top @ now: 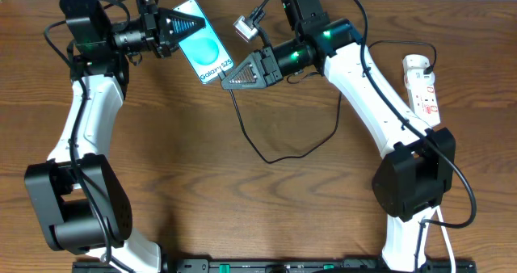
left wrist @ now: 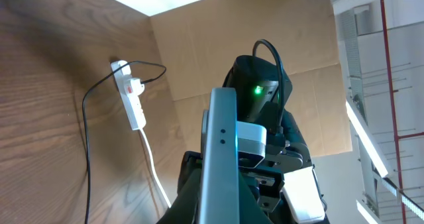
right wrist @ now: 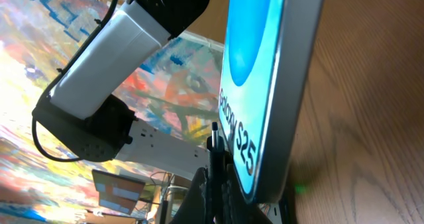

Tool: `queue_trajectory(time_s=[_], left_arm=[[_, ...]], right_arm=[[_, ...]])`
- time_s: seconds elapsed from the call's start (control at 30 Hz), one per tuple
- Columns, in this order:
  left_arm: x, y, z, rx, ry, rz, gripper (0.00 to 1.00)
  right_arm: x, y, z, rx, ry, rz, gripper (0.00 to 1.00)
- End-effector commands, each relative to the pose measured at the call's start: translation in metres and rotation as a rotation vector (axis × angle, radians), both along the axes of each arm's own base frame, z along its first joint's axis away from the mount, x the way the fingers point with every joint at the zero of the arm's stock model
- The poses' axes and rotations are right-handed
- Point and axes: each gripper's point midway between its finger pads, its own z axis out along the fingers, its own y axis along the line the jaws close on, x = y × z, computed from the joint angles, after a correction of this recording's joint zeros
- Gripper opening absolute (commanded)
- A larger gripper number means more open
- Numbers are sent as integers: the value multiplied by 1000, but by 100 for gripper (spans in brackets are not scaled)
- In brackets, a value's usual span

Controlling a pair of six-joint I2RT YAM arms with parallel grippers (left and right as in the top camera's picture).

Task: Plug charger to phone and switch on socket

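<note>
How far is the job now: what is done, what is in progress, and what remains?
Done: the charger seems plugged into the socket. In hand: the left tool holds the phone; the right tool holds the charger tip at its bottom edge, not clearly inserted. Left: insert it, then press a red switch.

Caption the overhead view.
Left gripper grips the cyan-screened smartphone; right gripper holds the thin black charger cable at the phone's end.

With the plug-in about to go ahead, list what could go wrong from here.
The connector tip in the right gripper looks offset from the phone end; pushing may scrape or bend it. The left gripper grips the phone at one end only, so it could pivot. The slack charger cable could snag and tug the tip.
</note>
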Motion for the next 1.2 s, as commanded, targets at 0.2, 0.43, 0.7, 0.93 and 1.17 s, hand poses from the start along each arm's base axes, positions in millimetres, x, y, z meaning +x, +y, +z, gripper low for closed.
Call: queue_trajectory(time_s=[0.2, 0.43, 0.7, 0.93, 1.17], left_arm=[[4, 16, 8, -1, -5, 46, 7], [10, 19, 8, -9, 31, 86, 7], [10, 19, 8, -12, 40, 87, 7], [10, 19, 8, -18, 64, 87, 7], [10, 19, 8, -18, 62, 85, 7]], right_arm=[[0, -3, 4, 9, 7, 0, 1], [0, -1, 2, -3, 5, -4, 1], [-2, 3, -1, -17, -3, -2, 1], [-3, 4, -1, -17, -3, -1, 1], [-3, 4, -1, -15, -6, 0, 1]])
